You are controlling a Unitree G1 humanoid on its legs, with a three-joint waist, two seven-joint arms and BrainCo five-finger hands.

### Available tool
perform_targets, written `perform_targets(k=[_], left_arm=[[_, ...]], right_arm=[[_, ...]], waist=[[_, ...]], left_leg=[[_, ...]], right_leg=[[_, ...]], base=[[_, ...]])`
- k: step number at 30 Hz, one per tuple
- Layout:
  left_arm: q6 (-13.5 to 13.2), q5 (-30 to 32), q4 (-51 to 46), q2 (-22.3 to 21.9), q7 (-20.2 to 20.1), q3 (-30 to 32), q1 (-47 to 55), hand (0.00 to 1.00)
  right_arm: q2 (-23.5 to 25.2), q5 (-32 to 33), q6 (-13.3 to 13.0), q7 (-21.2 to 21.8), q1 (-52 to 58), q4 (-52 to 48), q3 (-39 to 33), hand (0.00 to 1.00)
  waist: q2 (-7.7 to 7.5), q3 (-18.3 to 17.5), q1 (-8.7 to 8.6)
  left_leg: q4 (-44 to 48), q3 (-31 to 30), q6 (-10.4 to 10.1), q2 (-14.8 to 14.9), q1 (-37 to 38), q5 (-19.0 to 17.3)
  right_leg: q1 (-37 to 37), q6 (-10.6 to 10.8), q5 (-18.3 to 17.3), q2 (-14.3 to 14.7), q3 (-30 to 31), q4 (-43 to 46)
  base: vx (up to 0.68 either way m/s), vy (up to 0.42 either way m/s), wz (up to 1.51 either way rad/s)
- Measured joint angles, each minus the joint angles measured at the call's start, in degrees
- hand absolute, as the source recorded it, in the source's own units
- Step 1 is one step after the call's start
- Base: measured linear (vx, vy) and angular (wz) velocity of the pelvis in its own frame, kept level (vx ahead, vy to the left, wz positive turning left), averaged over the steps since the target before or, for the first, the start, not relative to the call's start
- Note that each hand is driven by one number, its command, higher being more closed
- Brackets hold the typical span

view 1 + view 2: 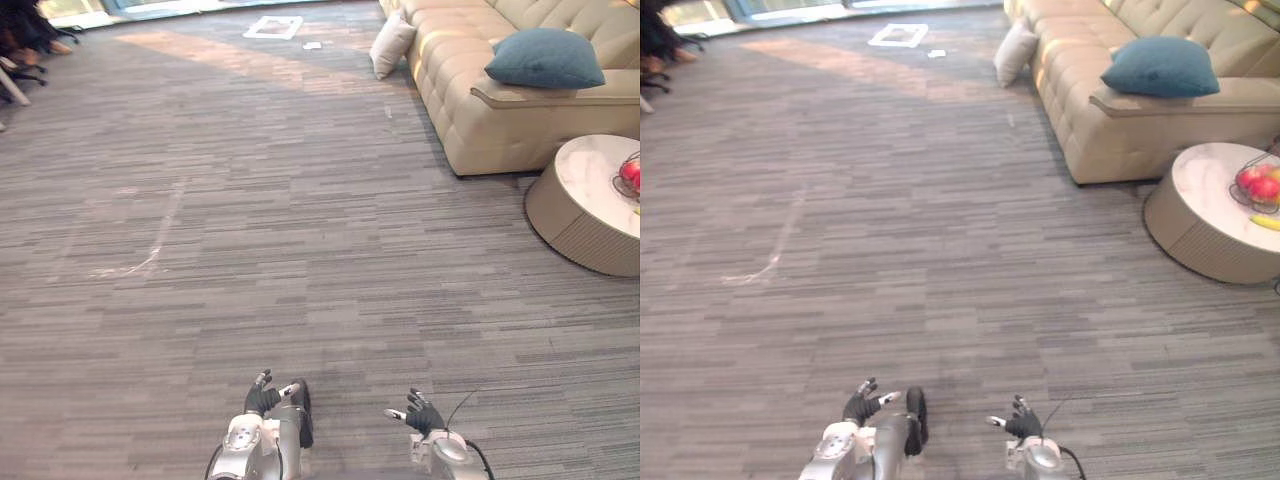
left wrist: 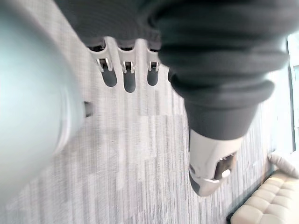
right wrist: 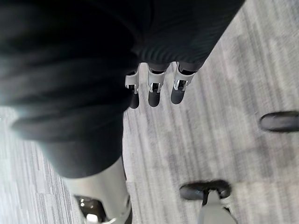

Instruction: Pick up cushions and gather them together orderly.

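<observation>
We judge that the task is not yet begun. The left robot hand (image 1: 265, 397) and the right robot hand (image 1: 420, 413) are wide and empty, well apart from the sofa (image 1: 455, 100). The blue cushion (image 1: 545, 58) lies on the sofa's arm, and the white cushion (image 1: 392, 45) leans against the sofa's front side.

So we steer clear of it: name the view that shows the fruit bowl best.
Right eye view: nearly all of the fruit bowl shows, on the table. Left eye view cuts it off at the edge. The wrist views face carpet.
</observation>
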Motion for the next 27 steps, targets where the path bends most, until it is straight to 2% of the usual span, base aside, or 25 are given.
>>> perform_targets(k=[1,2,3,4,6,7,8,9,10,11,12,13,14,15,16,17,18,19,20,21,22,24,25,26,27], left_arm=[[0.0,0.0,0.2,0.6,0.1,0.0,-0.1,0.0],[0.0,0.0,0.3,0.8,0.2,0.0,-0.3,0.0],[0.1,0.0,1.0,1.4,0.6,-0.1,-0.5,0.0],[0.3,0.0,2.9,1.7,1.1,-0.6,-0.1,0.0],[0.3,0.0,3.5,1.6,1.2,-1.2,0.5,0.0],[0.3,0.0,3.7,1.6,1.3,-1.8,0.3,0.0],[0.3,0.0,4.3,1.6,1.4,-1.8,-0.1,0.0],[0.4,0.0,4.4,1.6,1.4,-1.8,-0.2,0.0],[0.4,-0.1,4.5,1.7,1.4,-2.0,0.1,0.0],[0.4,0.0,4.5,1.7,1.5,-2.1,0.2,0.0],[0.3,0.0,4.3,2.4,1.6,-2.3,0.8,0.0],[0.2,0.0,4.0,2.7,1.6,-2.3,1.9,0.0],[0.2,0.0,4.1,2.6,1.7,-1.6,2.2,0.0],[0.2,0.0,4.7,1.9,1.7,-1.2,1.9,0.0],[0.2,0.1,4.9,1.3,1.7,-1.0,1.7,0.0],[0.2,0.1,4.9,1.0,1.7,-1.0,1.7,0.0],[0.3,0.1,5.3,0.4,1.7,0.3,1.5,0.0],[0.3,0.1,5.3,-0.6,1.6,1.3,2.0,0.0],[0.3,0.1,4.5,-1.0,1.4,2.6,2.1,0.0],[0.2,0.1,4.0,-1.1,1.3,3.4,2.2,0.0],[0.1,0.1,2.9,-0.3,1.2,4.0,2.2,0.0],[0.1,0.1,2.0,0.1,1.1,4.0,2.3,0.0],[0.0,0.1,0.9,0.0,1.0,3.9,2.3,0.0],[0.0,0.1,0.4,-0.2,1.0,3.8,2.3,0.0],[-0.1,0.1,0.0,-0.2,1.1,3.7,2.2,0.0]], right_arm=[[0.5,-0.1,-0.1,0.0,0.0,0.0,0.0,0.0],[0.7,-0.1,-0.1,0.0,-0.2,0.1,0.0,0.0],[0.7,-0.2,-0.1,0.2,-0.5,0.1,0.3,0.0],[0.4,-0.3,-0.4,0.3,-0.7,-0.2,0.4,0.0],[-0.2,-1.3,-1.0,0.3,-0.4,-0.7,0.4,0.0],[-0.6,-1.8,-1.2,0.3,-0.6,-1.1,0.4,0.0],[-1.4,-2.1,-1.4,0.3,-1.5,-1.2,0.3,0.0],[-1.6,-2.1,-1.4,0.3,-1.6,-1.3,0.3,0.0],[-2.0,-2.1,-1.5,0.3,-1.7,-1.9,0.4,0.0],[-2.1,-2.1,-1.4,0.2,-1.6,-2.0,0.3,0.0],[-2.2,-2.1,-1.2,0.2,-1.2,-2.1,0.5,0.0],[-1.9,-2.1,-1.3,0.1,-0.2,-2.1,0.5,0.0],[-1.8,-1.9,-1.3,0.1,0.1,-2.2,0.4,0.0],[-2.2,-2.1,-1.1,0.2,-0.6,-2.2,0.4,0.0],[-3.0,-2.2,-1.0,0.3,-0.8,-2.2,0.4,0.0],[-3.2,-2.2,-0.9,0.3,-1.1,-2.5,0.2,0.0],[-3.5,-2.1,-0.8,0.4,-1.1,-2.6,0.0,0.0],[-3.7,-2.1,-0.5,0.3,-0.9,-2.6,0.0,0.0],[-3.7,-2.0,-0.4,0.2,-0.5,-2.7,0.0,0.0],[-3.3,-1.9,-0.4,0.2,-0.1,-2.6,0.0,0.0],[-1.9,-1.9,-0.4,0.2,0.0,-2.6,0.0,0.0],[-1.2,-1.7,-0.3,0.2,0.2,-2.0,0.0,0.0],[-1.0,-1.7,-0.2,0.2,-0.2,-0.8,-0.1,0.0],[-0.9,-1.7,-0.1,0.1,-0.2,-0.8,-0.3,0.0],[-0.7,-1.7,0.0,0.0,0.1,-0.8,-0.3,0.0]], waist=[[-1.82,0.3,0.0],[-2.98,0.8,-0.01],[-3.64,1.2,-0.07],[-2.84,1.1,-0.45],[-1.16,0.2,-1.2],[-0.54,0.3,-1.59],[0.37,0.8,-2.12],[0.45,0.9,-2.38],[0.49,1.0,-3.33],[0.36,1.0,-3.51],[-0.61,0.7,-3.56],[-1.82,0.2,-3.58],[-2.41,-0.4,-4.11],[-0.31,-0.8,-3.93],[1.66,-1.6,-3.72],[2.37,-1.6,-3.88],[3.32,-0.8,-4.18],[4.21,-0.2,-4.09],[4.38,0.3,-3.95],[4.23,0.5,-3.61],[2.27,0.9,-3.19],[1.37,0.4,-2.9],[1.52,0.4,-2.16],[1.61,0.3,-1.59],[1.6,0.4,-0.89]], left_leg=[[-0.4,1.4,0.6,-1.6,3.1,-2.8],[-0.9,2.1,0.7,-2.7,6.0,-4.3],[-1.5,2.6,0.6,-3.8,10.2,-6.3],[-3.9,2.6,0.8,-4.2,17.6,-8.6],[-8.4,1.5,1.3,-3.9,23.6,-9.7],[-10.5,1.0,1.7,-3.1,27.0,-10.1],[-12.2,-0.2,1.9,-1.3,30.3,-10.7],[-12.2,-0.6,1.9,-0.6,31.0,-10.7],[-12.2,-1.7,1.9,0.8,33.0,-10.7],[-12.3,-2.2,1.9,1.1,33.7,-10.7],[-13.5,-3.0,1.8,0.4,36.1,-10.7],[-13.9,-3.9,1.0,-0.8,38.1,-11.2],[-12.3,-5.8,-1.0,-0.3,39.9,-12.4],[-9.4,-6.6,-1.3,1.3,39.5,-12.5],[-3.0,-7.0,-3.2,3.1,36.7,-11.4],[3.3,-7.0,-5.5,4.0,34.2,-9.0],[12.9,-7.5,-8.6,5.5,31.1,-3.2],[24.7,-8.0,-11.5,8.0,27.1,4.4],[33.4,-6.6,-11.5,10.4,23.9,2.6],[40.8,-4.6,-10.4,12.2,20.8,-0.8],[44.2,-1.6,-7.8,12.8,16.1,-5.6],[40.9,1.5,-6.1,12.3,11.3,-9.1],[29.9,3.7,-4.8,10.2,6.3,-11.9],[21.6,4.1,-4.7,8.5,4.9,-11.8],[9.2,3.7,-4.8,5.6,3.4,-10.0]], right_leg=[[-5.2,2.8,1.1,-2.0,0.8,14.9],[-8.5,7.0,4.5,-3.5,1.6,24.2],[-11.8,8.9,8.0,-5.6,1.7,34.7],[-15.1,5.4,7.2,-8.5,-2.5,43.8],[-19.0,2.7,5.1,-9.1,-6.7,45.4],[-22.0,1.6,3.1,-8.1,-9.0,43.4],[-26.6,0.4,0.6,-5.9,-11.6,36.8],[-28.1,0.4,0.6,-5.2,-12.5,32.9],[-31.4,1.1,3.4,-3.5,-13.9,17.9],[-31.9,1.4,5.2,-3.1,-13.8,12.9],[-32.0,2.3,11.5,-2.7,-12.8,-0.1],[-32.4,2.7,14.3,-2.9,-11.6,-4.8],[-33.4,-2.0,22.1,-2.4,-8.8,-0.8],[-35.1,-3.2,18.9,-1.6,-9.1,4.5],[-35.5,-4.4,16.2,-0.7,-9.8,7.3],[-34.8,-4.7,13.7,-0.4,-10.3,8.6],[-31.7,-5.2,11.3,0.6,-10.6,8.6],[-26.3,-5.7,9.5,2.5,-10.5,6.2],[-22.3,-6.1,8.5,3.9,-10.5,3.9],[-17.7,-7.0,7.2,4.9,-10.6,1.6],[-11.2,-7.1,6.1,4.9,-10.2,-2.4],[-6.8,-6.5,6.3,4.7,-9.7,-6.1],[-2.8,-6.0,6.4,4.5,-8.8,-9.5],[-1.2,-5.6,6.3,4.2,-8.2,-11.2],[0.8,-4.9,5.9,3.6,-7.3,-13.4]], base=[[0.62,0.223,-0.1],[0.61,0.183,-0.14],[0.73,0.177,-0.21],[0.61,0.15,-0.2],[0.56,0.091,-0.01],[0.88,0.011,0.36],[0.63,-0.032,0.46],[0.75,-0.117,0.72],[0.53,-0.12,0.57],[0.82,-0.207,0.69],[0.58,-0.166,0.44],[0.77,-0.234,0.5],[0.63,-0.202,0.2],[0.75,-0.256,0.05],[0.7,-0.241,-0.13],[0.83,-0.276,-0.03],[0.83,-0.243,0.01],[0.69,-0.172,0.02],[0.66,-0.124,-0.03],[0.62,-0.109,-0.01],[0.58,-0.115,-0.03],[0.51,-0.119,-0.17],[0.61,-0.078,-0.44],[0.53,-0.015,-0.57],[0.67,0.085,-0.56]])
